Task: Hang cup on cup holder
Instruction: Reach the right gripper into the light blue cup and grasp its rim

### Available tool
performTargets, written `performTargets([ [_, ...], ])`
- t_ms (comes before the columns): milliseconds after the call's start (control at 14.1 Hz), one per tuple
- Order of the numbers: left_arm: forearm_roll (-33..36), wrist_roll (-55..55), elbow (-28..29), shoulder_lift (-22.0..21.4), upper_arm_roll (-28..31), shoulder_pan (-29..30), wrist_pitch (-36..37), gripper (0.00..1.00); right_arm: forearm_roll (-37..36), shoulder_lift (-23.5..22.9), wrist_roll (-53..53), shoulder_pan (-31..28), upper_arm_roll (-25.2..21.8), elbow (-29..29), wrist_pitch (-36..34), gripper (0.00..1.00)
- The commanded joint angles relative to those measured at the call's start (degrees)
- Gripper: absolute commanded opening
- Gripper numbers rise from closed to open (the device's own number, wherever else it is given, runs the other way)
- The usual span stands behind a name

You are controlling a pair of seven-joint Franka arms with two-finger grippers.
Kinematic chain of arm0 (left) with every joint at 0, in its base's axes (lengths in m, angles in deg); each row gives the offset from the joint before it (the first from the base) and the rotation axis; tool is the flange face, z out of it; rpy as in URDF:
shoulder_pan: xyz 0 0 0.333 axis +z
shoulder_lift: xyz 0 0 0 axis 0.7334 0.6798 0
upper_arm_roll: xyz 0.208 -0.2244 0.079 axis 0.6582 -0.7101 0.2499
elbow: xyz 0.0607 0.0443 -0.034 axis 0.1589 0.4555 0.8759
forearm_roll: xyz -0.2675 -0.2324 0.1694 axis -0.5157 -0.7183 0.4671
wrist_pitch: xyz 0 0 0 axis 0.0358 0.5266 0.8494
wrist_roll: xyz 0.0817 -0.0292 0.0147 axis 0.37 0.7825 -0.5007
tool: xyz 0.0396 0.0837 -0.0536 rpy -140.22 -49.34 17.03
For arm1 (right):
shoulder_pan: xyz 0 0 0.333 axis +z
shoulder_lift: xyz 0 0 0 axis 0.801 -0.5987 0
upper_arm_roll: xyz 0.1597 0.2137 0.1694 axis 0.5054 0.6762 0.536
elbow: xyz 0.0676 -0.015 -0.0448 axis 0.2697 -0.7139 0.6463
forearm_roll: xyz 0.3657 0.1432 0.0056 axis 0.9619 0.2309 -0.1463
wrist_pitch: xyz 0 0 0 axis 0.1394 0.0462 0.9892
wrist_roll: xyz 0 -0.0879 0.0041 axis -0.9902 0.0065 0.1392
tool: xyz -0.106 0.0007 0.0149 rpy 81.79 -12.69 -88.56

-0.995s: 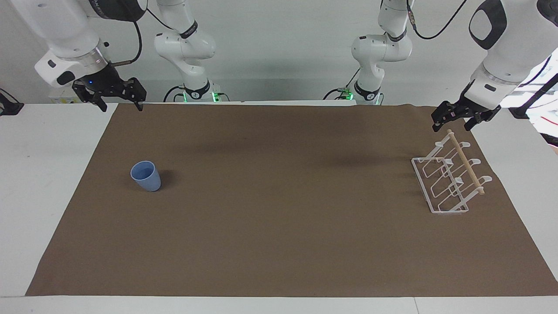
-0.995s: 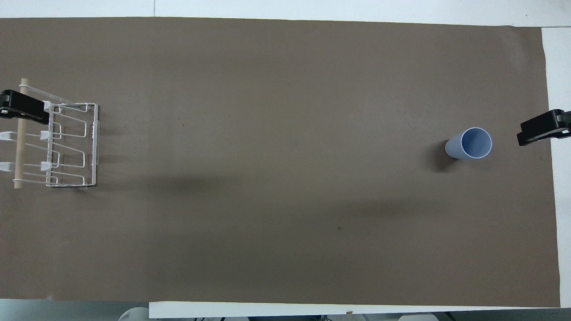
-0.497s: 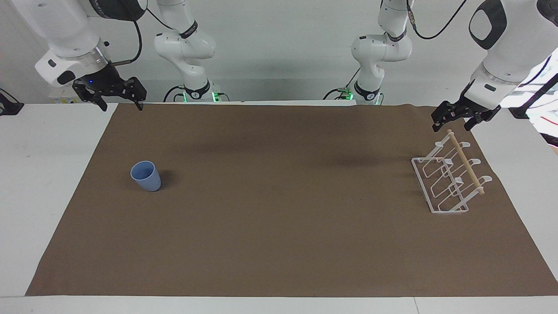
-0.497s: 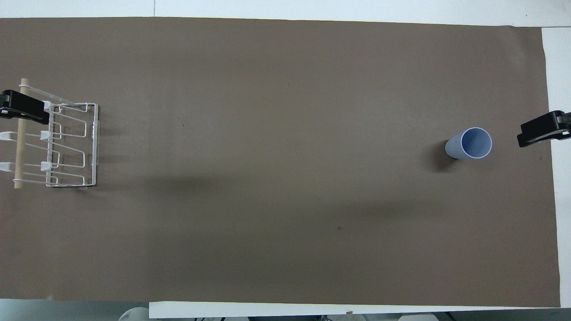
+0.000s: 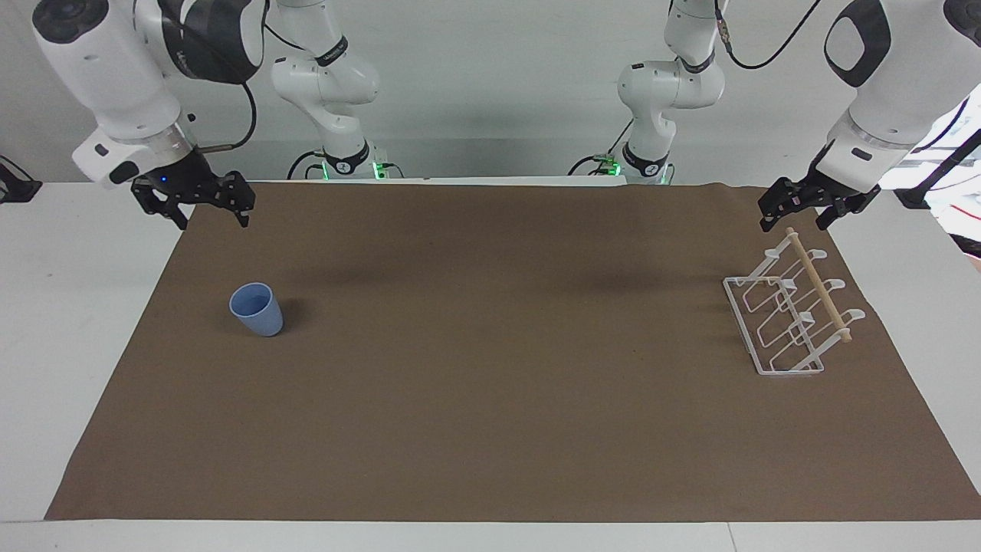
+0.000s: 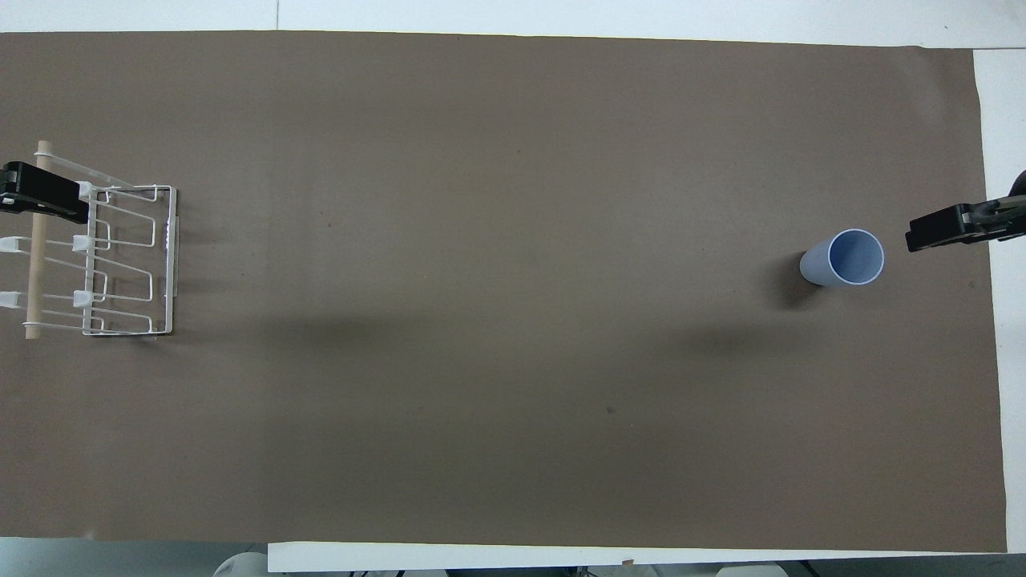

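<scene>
A light-blue cup (image 5: 257, 309) (image 6: 846, 258) stands upright, mouth up, on the brown mat toward the right arm's end of the table. My right gripper (image 5: 212, 222) (image 6: 922, 236) hangs open over the mat's edge, apart from the cup and holding nothing. The white wire cup holder (image 5: 818, 285) (image 6: 34, 264), with its wooden dowel on top, stands at the left arm's end. Over the end of that dowel farthest from the robots my left gripper (image 5: 793, 225) (image 6: 32, 192) waits, open and not touching it.
The brown mat (image 5: 490, 399) covers most of the white table (image 5: 77, 307). Bare white strips run along both ends. Both arm bases stand at the robots' edge of the table.
My right gripper has come down and moved over the mat toward the cup. The left gripper, the cup and the holder have not moved.
</scene>
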Motion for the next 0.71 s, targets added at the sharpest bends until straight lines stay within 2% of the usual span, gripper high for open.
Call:
performTargets([
  [0, 0.61, -0.68, 0.65, -0.88, 0.45, -0.37, 0.64, 1.00, 0.08, -3.15, -5.36, -4.37, 0.25, -5.30, 9.23, 1.00],
  [142, 0.18, -0.60, 0.65, -0.88, 0.28, -0.90, 0.99, 1.00, 0.70, -5.62, -5.54, -4.83, 0.25, -7.42, 12.69, 1.00],
  [355, -0.26, -2.51, 0.47, -0.88, -0.51, -2.21, 0.38, 1.00, 0.70, -5.98, -5.54, -4.83, 0.25, -12.59, 18.04, 1.00],
  [639, -7.02, -18.30, 3.19, -2.28, -0.52, -2.48, 0.29, 1.00, 0.70, -8.17, -7.83, -5.35, 0.25, -15.25, 23.41, 0.99],
])
